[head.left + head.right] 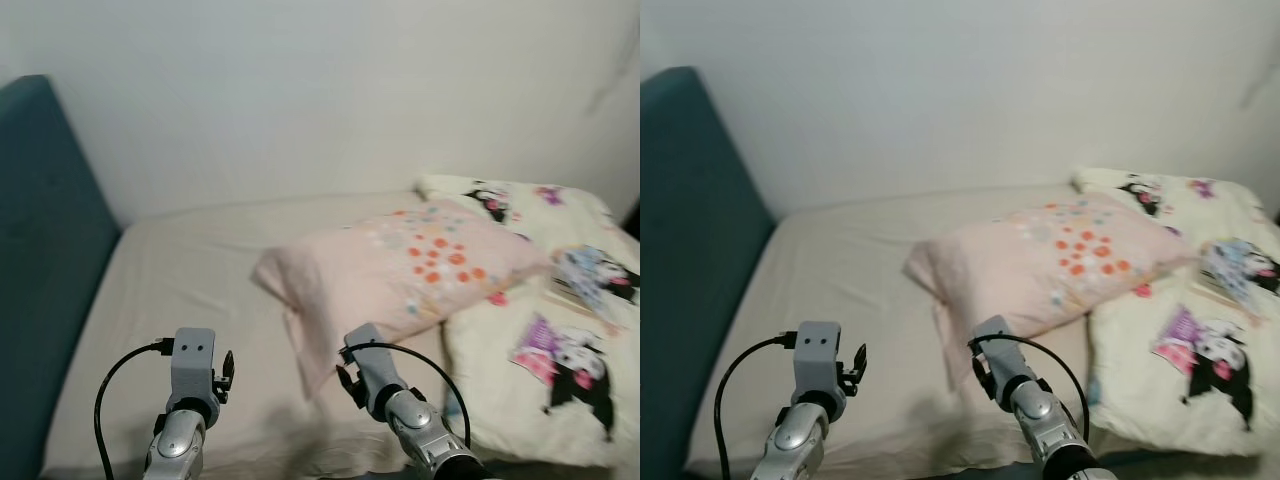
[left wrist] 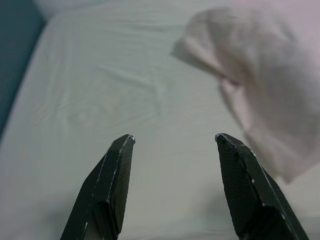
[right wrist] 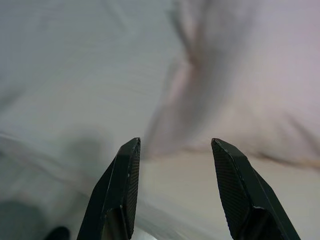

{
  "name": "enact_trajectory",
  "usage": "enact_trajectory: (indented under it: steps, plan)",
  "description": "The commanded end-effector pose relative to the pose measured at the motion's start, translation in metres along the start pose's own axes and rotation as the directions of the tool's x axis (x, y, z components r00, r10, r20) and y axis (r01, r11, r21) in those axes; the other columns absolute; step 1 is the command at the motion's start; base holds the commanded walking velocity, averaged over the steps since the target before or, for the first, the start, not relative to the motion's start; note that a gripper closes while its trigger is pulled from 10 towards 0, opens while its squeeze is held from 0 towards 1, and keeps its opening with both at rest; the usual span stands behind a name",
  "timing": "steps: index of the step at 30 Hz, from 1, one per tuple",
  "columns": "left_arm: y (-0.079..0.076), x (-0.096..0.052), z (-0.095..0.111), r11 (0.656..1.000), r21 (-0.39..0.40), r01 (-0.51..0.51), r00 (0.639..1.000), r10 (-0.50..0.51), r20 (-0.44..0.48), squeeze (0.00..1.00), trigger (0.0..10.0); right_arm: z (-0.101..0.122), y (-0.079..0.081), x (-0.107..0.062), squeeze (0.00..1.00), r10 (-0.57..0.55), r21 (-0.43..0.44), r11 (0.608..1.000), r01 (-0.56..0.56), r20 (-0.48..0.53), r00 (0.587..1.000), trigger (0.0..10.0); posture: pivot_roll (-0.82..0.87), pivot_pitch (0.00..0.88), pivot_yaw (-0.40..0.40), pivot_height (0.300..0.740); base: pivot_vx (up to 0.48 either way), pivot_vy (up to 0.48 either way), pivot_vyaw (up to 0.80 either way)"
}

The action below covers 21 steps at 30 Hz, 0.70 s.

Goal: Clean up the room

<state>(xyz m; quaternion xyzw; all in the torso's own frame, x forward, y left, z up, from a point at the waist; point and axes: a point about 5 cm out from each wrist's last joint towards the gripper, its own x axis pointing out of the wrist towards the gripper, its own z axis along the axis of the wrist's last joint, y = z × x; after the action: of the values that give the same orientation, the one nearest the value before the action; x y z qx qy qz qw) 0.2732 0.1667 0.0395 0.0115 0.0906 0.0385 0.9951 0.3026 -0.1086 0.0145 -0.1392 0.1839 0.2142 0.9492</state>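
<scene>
- While both arms are raised over the near edge of the bed [image 1: 190, 270], we see the left tool [image 2: 172, 150] with its two black fingers spread wide and nothing between them.
- We see the right tool [image 3: 175, 150] also spread wide and empty, pointing at the lower corner of the pink pillow [image 1: 410, 260].
- From the right tool the pillow lies just ahead and a little to the right; from the left tool it lies ahead and clearly to the right, across bare sheet.
- We judge that the right arm is the nearer one for a first grasp of the pillow.
- The long axis of the pillow runs slanted, from its near-left corner toward the far right, where it rests on the cartoon-print blanket [image 1: 560, 340].
- The blanket lies crumpled on the right part of the bed, and the teal headboard [image 1: 45, 250] stands at the left.
- The head views show the whole pillow with its orange flower print and the blanket; the wrist views do not.
- The right wrist view, though blurred, shows the fold of the pillow corner close up, which the head views show only small.
</scene>
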Motion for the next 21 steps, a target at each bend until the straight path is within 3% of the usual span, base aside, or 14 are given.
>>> enact_trajectory:
  steps: [1,2,15,18,21]
  plan:
    - [0.0020,-0.0021,-0.0072,1.000,0.009,-0.001,1.000,0.002,-0.031,0.00,10.0,-0.0007,0.0040,-0.0002,0.00,0.016,-0.009,1.000,-0.016,0.003,1.000,10.0,0.03,0.064,-0.020,0.740,0.000,0.000,0.80]
    - [0.0018,-0.0017,-0.0062,1.000,0.001,-0.003,1.000,0.003,-0.027,0.00,10.0,-0.0014,0.0030,-0.0005,0.00,0.008,0.029,1.000,-0.008,0.004,1.000,10.0,0.03,0.064,-0.020,0.740,0.000,0.000,0.00]
    - [0.0005,-0.0026,-0.0040,1.000,-0.023,0.003,1.000,-0.004,-0.006,0.00,10.0,-0.0032,0.0018,-0.0017,0.00,-0.001,0.045,0.999,0.000,0.006,1.000,10.0,0.03,0.059,-0.019,0.740,0.000,0.000,0.00]
    - [0.0016,-0.0025,-0.0047,1.000,-0.011,-0.002,1.000,0.002,-0.011,0.00,10.0,-0.0030,0.0022,-0.0016,0.00,0.000,0.044,0.999,-0.001,0.007,1.000,10.0,0.03,0.059,-0.019,0.740,0.000,0.000,0.00]
    - [0.0023,-0.0017,-0.0033,0.998,0.057,-0.006,1.000,0.006,-0.004,0.00,10.0,-0.0026,0.0021,-0.0015,0.00,0.002,0.046,0.999,-0.002,0.008,1.000,10.0,0.03,0.063,-0.022,0.740,0.000,-0.320,0.00]
